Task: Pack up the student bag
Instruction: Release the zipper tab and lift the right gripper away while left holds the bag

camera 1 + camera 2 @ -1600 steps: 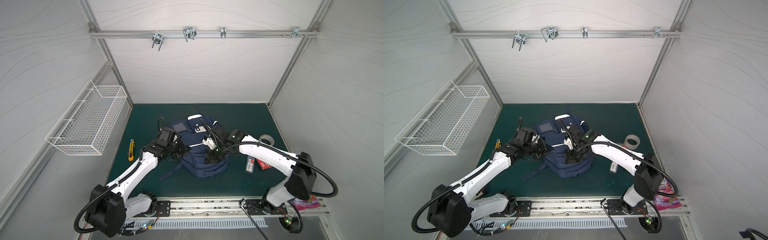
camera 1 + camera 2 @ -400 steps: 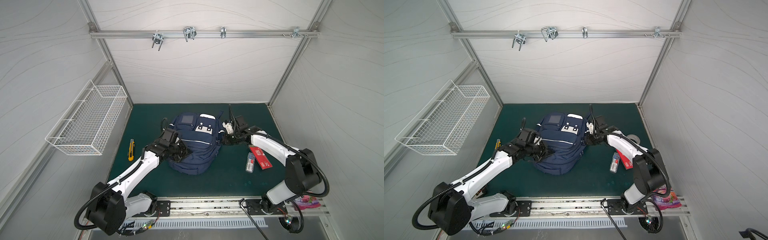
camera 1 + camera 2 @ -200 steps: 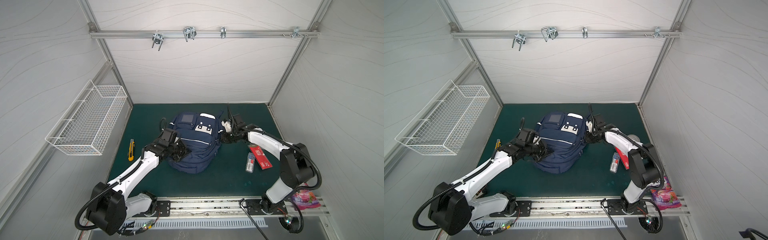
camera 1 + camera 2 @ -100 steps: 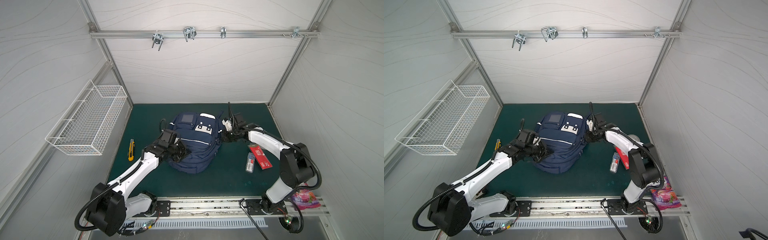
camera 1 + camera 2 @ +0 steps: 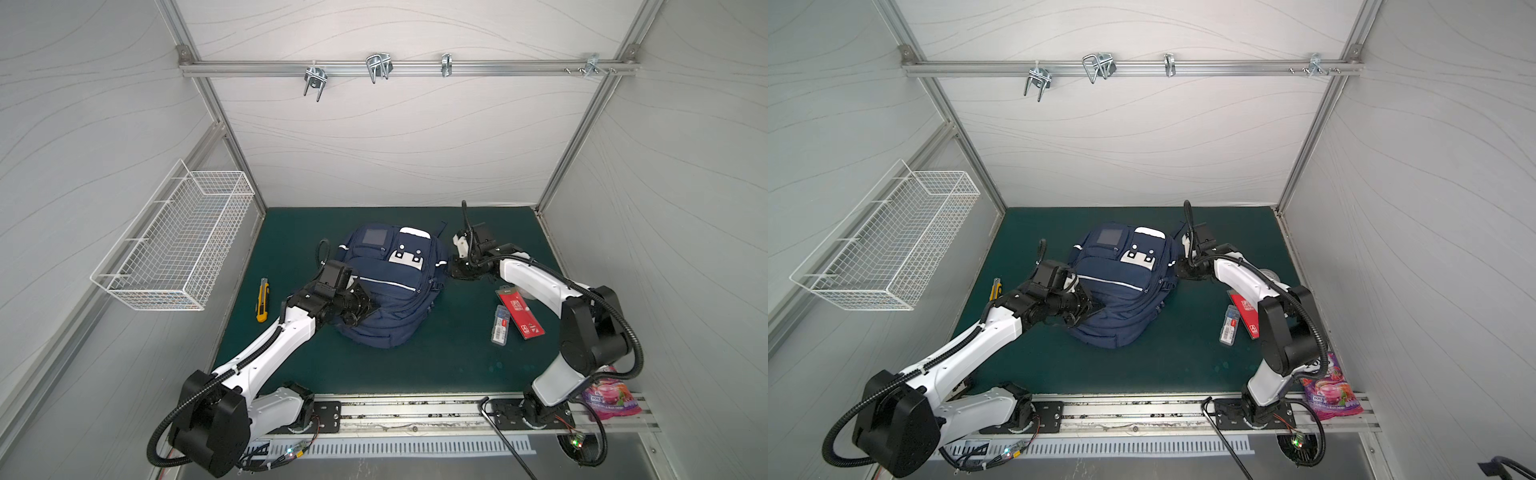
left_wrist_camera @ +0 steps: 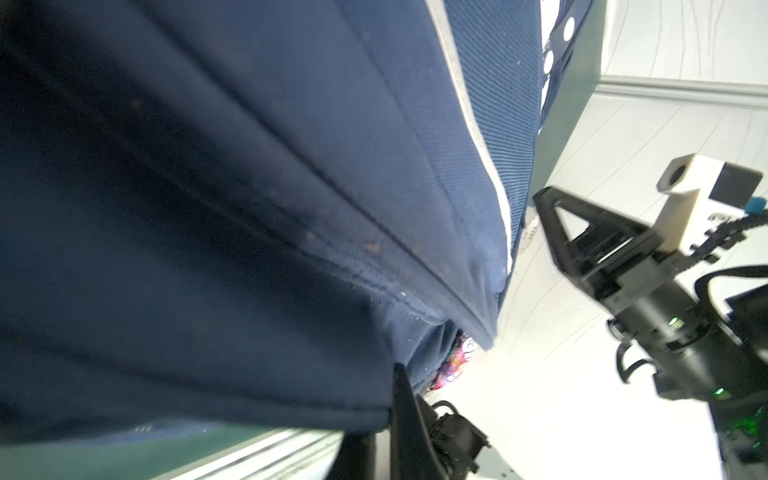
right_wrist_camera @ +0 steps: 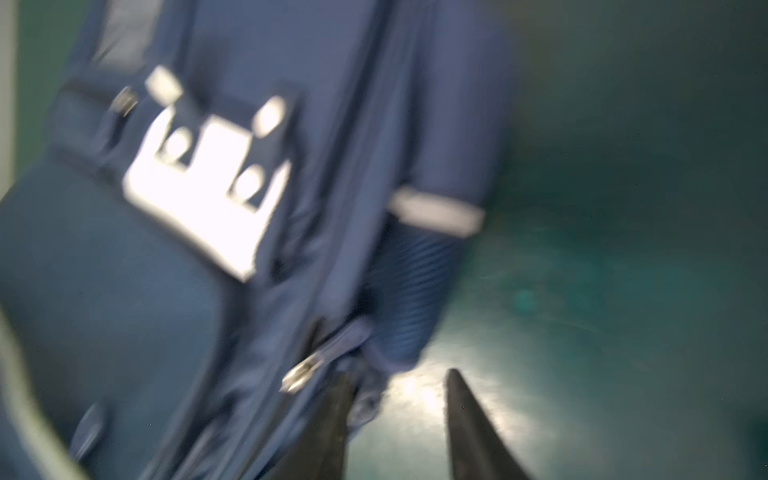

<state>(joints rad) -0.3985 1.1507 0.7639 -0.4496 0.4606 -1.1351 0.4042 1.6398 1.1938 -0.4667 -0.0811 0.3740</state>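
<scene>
1. Fingers [image 7: 469, 419] of my right gripper [image 7: 399, 376] are spread apart and pinch nothing. A small silver zipper pull [image 7: 301, 374] sits just beside one of them.
2. My left gripper [image 5: 365, 311] is against the near side of the big navy blue cloth student bag [image 5: 388, 282] with white stripes. I cannot tell if its fingers are apart or pinching cloth.
3. That student bag lies front up in the middle of the dark green table mat [image 5: 415, 365], between my two grippers.
4. I think the job now is opening the zipper. I should slide the right gripper over until the zipper pull sits between the fingers, then squeeze.
5. Then I should pull slowly along the zipper line and let the left gripper hold the bag down, so it does not slide.
6. I count one bag, one yellow cutter knife [image 5: 262, 295], one flat red pack [image 5: 521, 313], one small clear box [image 5: 500, 326], one purple snack pouch [image 5: 1327, 392], one white wire basket [image 5: 178, 249] and two arms. All four small things lie outside the bag.
</scene>
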